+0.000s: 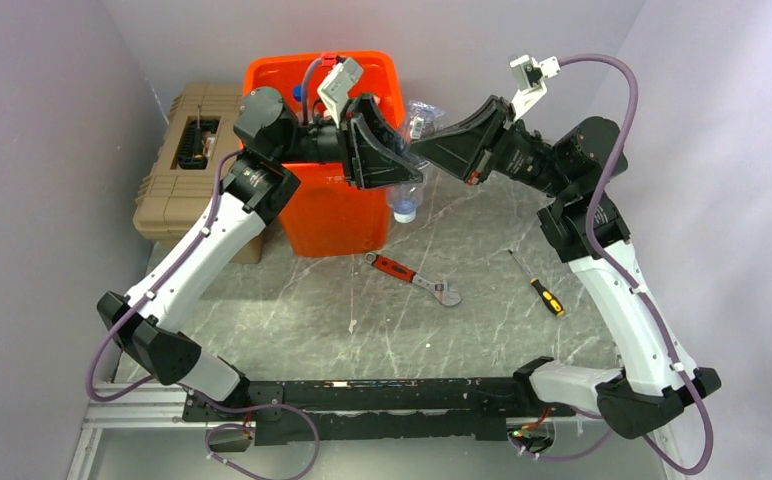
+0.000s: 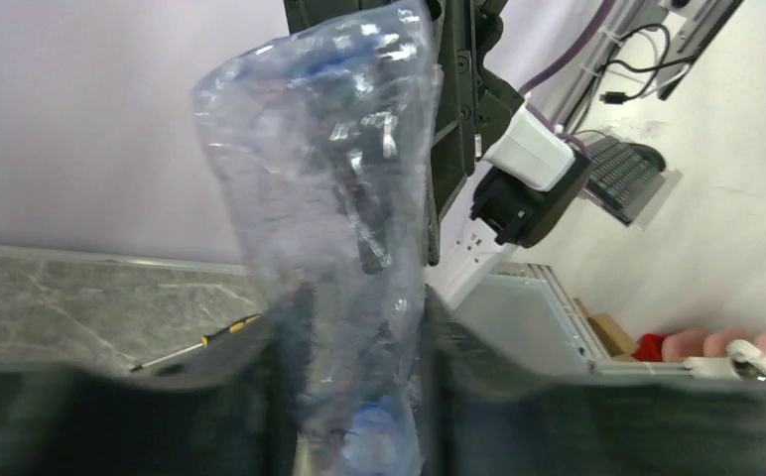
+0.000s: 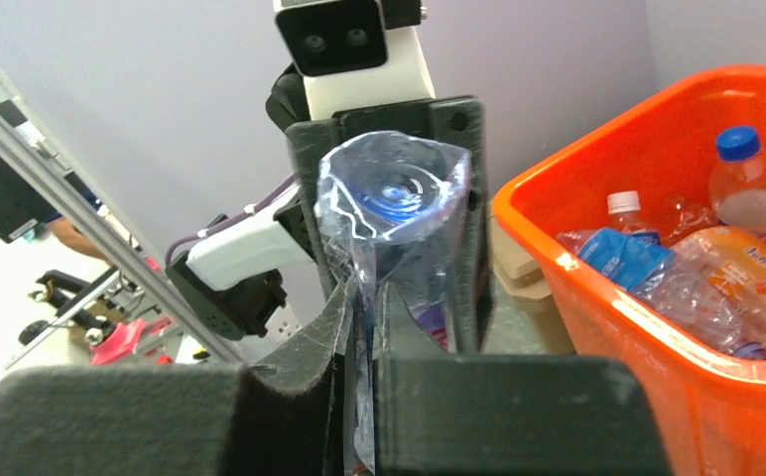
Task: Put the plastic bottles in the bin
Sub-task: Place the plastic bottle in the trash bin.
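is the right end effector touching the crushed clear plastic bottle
Touching. Right wrist view shows the right end effector pinched on the crushed clear plastic bottle.

Was hemmed on three sides by pale lilac walls (image 1: 52,90), with a grey, white-veined table (image 1: 292,320) under soft light.

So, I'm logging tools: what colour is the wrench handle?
Red; the wrench shows best in the top external view.

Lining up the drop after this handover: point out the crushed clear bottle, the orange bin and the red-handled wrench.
crushed clear bottle (image 3: 396,188): right wrist view, its round end facing the camera.
orange bin (image 1: 327,215): top view, its front wall.
red-handled wrench (image 1: 394,267): top view, its red handle.
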Motion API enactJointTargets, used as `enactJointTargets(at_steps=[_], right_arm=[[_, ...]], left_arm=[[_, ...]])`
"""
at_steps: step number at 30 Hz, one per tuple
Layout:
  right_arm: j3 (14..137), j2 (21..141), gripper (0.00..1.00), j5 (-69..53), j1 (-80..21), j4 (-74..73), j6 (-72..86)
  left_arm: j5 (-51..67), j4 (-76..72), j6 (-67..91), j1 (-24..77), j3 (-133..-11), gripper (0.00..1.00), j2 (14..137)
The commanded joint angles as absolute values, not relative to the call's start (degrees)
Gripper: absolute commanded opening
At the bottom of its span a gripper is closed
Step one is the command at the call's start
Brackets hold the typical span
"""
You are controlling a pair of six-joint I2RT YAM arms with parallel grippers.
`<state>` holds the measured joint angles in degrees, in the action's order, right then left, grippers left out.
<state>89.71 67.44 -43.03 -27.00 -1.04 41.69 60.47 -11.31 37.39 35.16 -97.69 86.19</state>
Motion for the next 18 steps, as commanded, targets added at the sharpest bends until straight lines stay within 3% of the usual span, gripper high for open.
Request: enactJointTargets(at_steps=[1, 2, 3, 5, 6, 7, 12, 18], right_arm=[[90.7, 66.6, 0.0, -41.3, -27.5, 4.2, 42.2], [91.0, 66.5, 0.0, -40.9, -27.5, 4.1, 42.0], [91.3, 66.3, 0.1, -40.6, -27.5, 3.6, 41.8], [92.2, 65.3, 0.67, -38.5, -27.5, 1.5, 40.1], [92.6, 64.5, 0.87, -37.4, -27.5, 0.5, 39.1], [93.1, 63.6, 0.98, -36.1, -27.4, -2.0, 37.8], [91.4, 56.6, 1.0, -26.8, -27.4, -10.3, 29.8], [79.4, 45.3, 1.0, -14.7, -27.5, -10.4, 25.0]], left_arm=[[61.2, -10.9, 35.4, 35.4, -98.5, 0.28, 85.5], [60.7, -10.3, 34.6, 35.4, -98.3, 0.14, 85.0], [59.6, -9.8, 33.6, 35.4, -98.1, 0.02, 84.4], [54.9, -7.0, 29.6, 35.3, -98.1, 0.0, 82.9], [52.1, -5.3, 27.3, 35.3, -98.5, 0.0, 82.1], [49.1, -3.2, 25.1, 35.1, -99.0, 0.0, 81.3], [32.1, 7.7, 14.9, 31.4, -106.0, 0.0, 80.6], [13.6, 22.1, 6.2, 27.6, -118.7, 0.1, 89.7]])
